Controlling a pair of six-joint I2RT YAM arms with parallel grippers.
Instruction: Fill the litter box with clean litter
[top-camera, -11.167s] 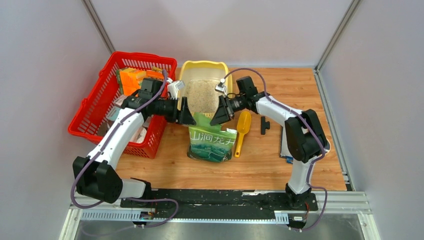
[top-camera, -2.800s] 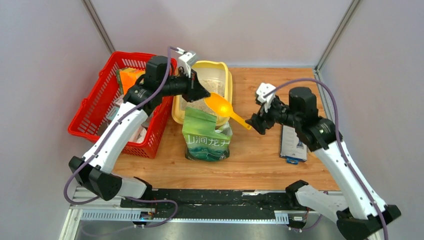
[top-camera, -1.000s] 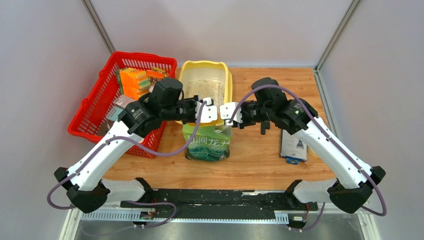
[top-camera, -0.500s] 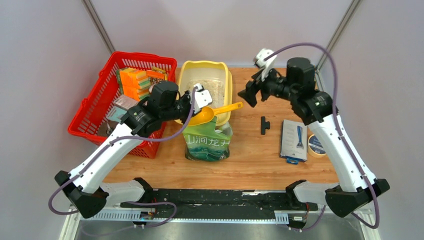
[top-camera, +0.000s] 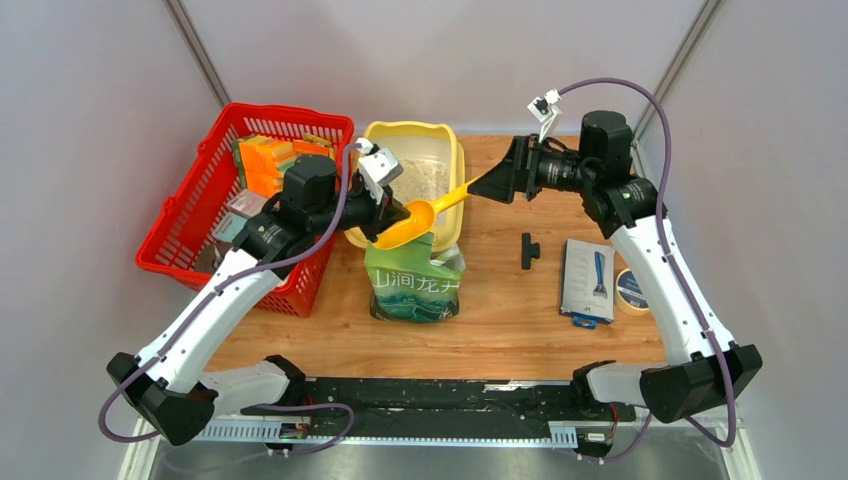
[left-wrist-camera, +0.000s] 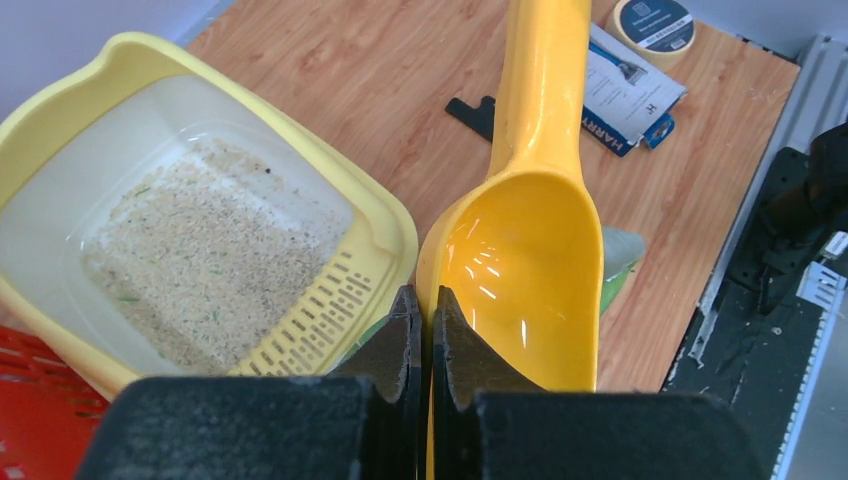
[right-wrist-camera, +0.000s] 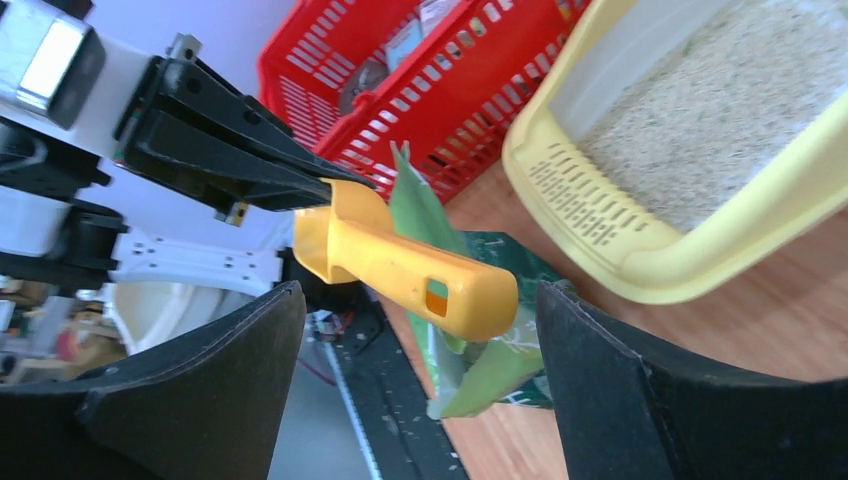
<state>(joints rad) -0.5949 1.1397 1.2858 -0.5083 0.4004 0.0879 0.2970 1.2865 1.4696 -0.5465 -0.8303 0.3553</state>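
Note:
The pale yellow litter box sits at the back centre, its floor partly covered with beige clean litter. In front of it stands the green pouch, top open. My left gripper is shut on the side rim of an empty yellow scoop, held above the pouch mouth. In the left wrist view the jaws pinch the scoop wall beside the litter box. My right gripper is open at the handle's tip. Its fingers flank the scoop handle without touching it.
A red mesh basket full of packages stands left of the litter box. On the wooden table to the right lie a small black tool, a blister pack and a tape roll.
The left gripper has closed on the scoop and carried it up and back over the pouch. The right gripper has opened wide and risen to the handle's end.

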